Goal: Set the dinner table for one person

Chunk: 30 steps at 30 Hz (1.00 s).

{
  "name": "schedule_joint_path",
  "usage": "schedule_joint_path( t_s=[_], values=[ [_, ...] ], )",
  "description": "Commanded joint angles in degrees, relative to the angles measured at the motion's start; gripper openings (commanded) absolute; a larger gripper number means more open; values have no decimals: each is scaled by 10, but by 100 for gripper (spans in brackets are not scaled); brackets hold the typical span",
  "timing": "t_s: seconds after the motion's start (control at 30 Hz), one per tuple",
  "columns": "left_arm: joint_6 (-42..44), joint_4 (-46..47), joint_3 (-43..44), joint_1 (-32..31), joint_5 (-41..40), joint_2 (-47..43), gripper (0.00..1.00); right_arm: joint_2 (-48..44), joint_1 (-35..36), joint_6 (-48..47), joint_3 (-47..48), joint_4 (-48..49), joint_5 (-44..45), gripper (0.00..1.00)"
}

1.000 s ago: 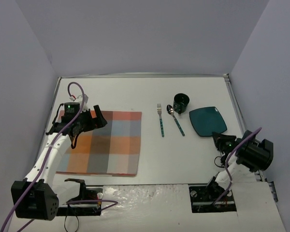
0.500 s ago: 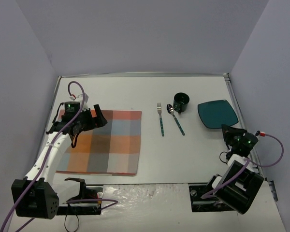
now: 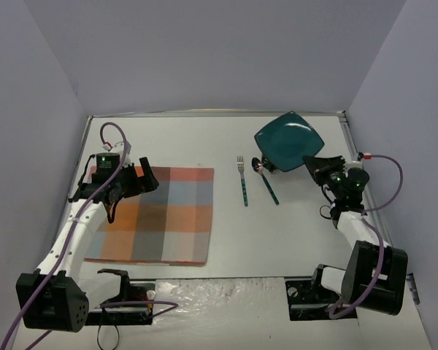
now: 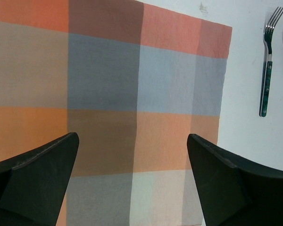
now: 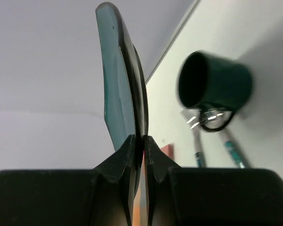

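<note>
My right gripper (image 3: 312, 165) is shut on the rim of a teal square plate (image 3: 288, 141) and holds it in the air above the white dinner table (image 3: 299, 226). In the right wrist view the plate (image 5: 118, 89) stands edge-on between my fingers (image 5: 124, 155). A dark green mug (image 5: 212, 87) stands below it, with a spoon (image 3: 266, 181) and a fork (image 3: 242, 180) to its left. My left gripper (image 3: 147, 177) is open and empty over the checked placemat (image 3: 157, 215); the left wrist view shows the placemat (image 4: 132, 84) between its fingers and the fork (image 4: 268, 61).
Grey walls enclose the table on three sides. The arm bases (image 3: 321, 292) and cables sit at the near edge. The mug is mostly hidden under the plate in the top view.
My right arm lifted the teal plate off the table's right side and swung it up and left over the mug. The left arm has not moved.
</note>
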Motion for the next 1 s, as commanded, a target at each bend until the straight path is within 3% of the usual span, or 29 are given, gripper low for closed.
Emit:
schedule_joint_path(
  t_s=[0.0, 0.5, 0.77, 0.97],
  values=[
    [12, -16, 58, -2, -44, -38, 97, 15, 116, 1, 89, 91, -23, 0],
    [56, -167, 158, -12, -187, -106, 97, 259, 480, 61, 194, 226, 70, 0],
    [58, -177, 159, -12, -200, -122, 97, 396, 592, 87, 267, 338, 129, 0],
    [56, -174, 152, -12, -198, -128, 97, 455, 642, 69, 328, 359, 146, 0]
  ],
)
